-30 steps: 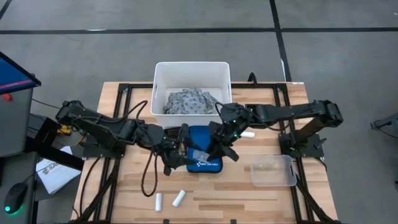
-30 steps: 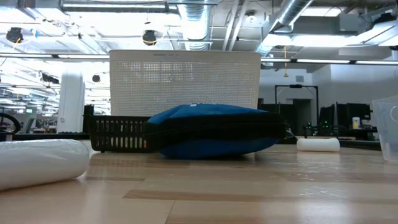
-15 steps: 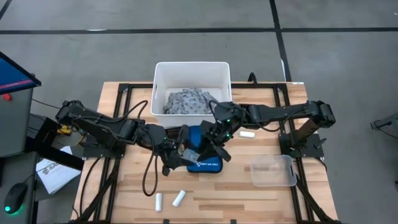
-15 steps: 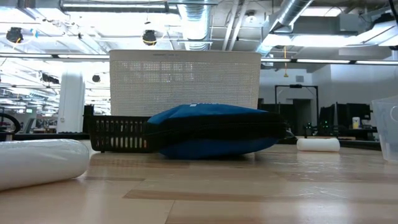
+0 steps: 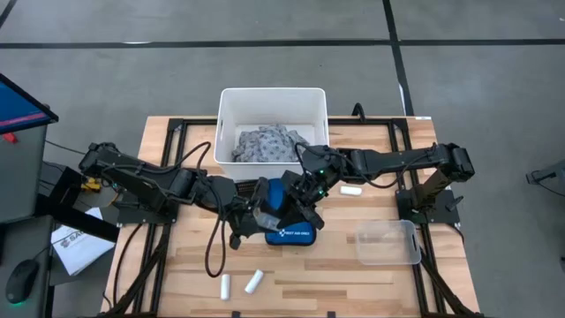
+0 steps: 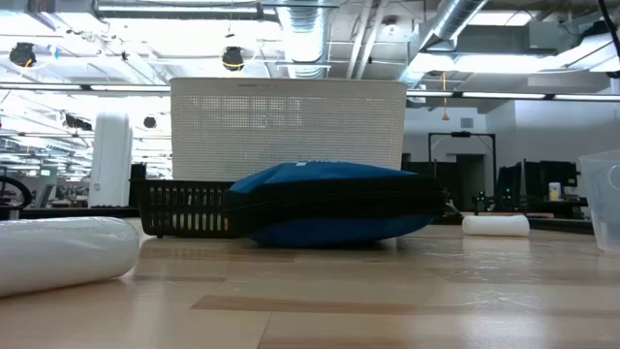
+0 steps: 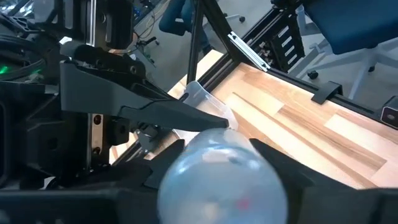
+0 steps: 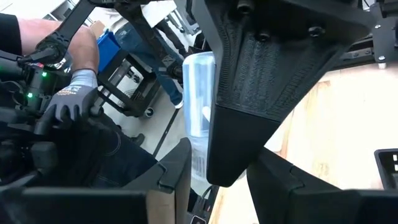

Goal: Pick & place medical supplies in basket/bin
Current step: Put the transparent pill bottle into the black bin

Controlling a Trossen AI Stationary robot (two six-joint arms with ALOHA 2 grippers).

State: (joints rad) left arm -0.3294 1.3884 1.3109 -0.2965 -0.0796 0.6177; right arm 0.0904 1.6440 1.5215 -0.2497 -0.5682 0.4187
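My left gripper [image 5: 258, 212] is shut on a small clear plastic tube [image 5: 270, 213], held above the blue zip pouch [image 5: 291, 230], which lies flat on the table. My right gripper [image 5: 300, 201] is open right beside it, its fingers [image 8: 176, 163] on either side of the tube's other end [image 8: 199, 93]. The grey-and-white cloth [image 5: 269, 143] lies in the white bin [image 5: 272, 95]. Two white rolls [image 5: 239, 283] lie near the table's near edge, and a third [image 5: 351, 189] to the right of the pouch. Neither gripper shows in the low view. My left gripper pinches the clear tube's rounded end [image 7: 217, 180] between its two fingers, coming level from the table's left. The tube is lifted clear above the pouch. My right gripper has one fingertip [image 7: 186, 115] against the tube's far end [image 7: 210, 107]; whether the other finger touches cannot be told.
A clear plastic container [image 5: 388, 242] sits at the table's right near side. In the low view the pouch [image 6: 329, 204] stands before the white bin [image 6: 288, 121], with one roll [image 6: 496, 225] at the right and another [image 6: 63, 254] close by. A person's gloved hand [image 8: 74, 93] shows beyond the table.
My right gripper has moved toward the table's left, over the pouch, up to my left gripper and the clear tube it holds. My left gripper and the pouch have stayed where they were.
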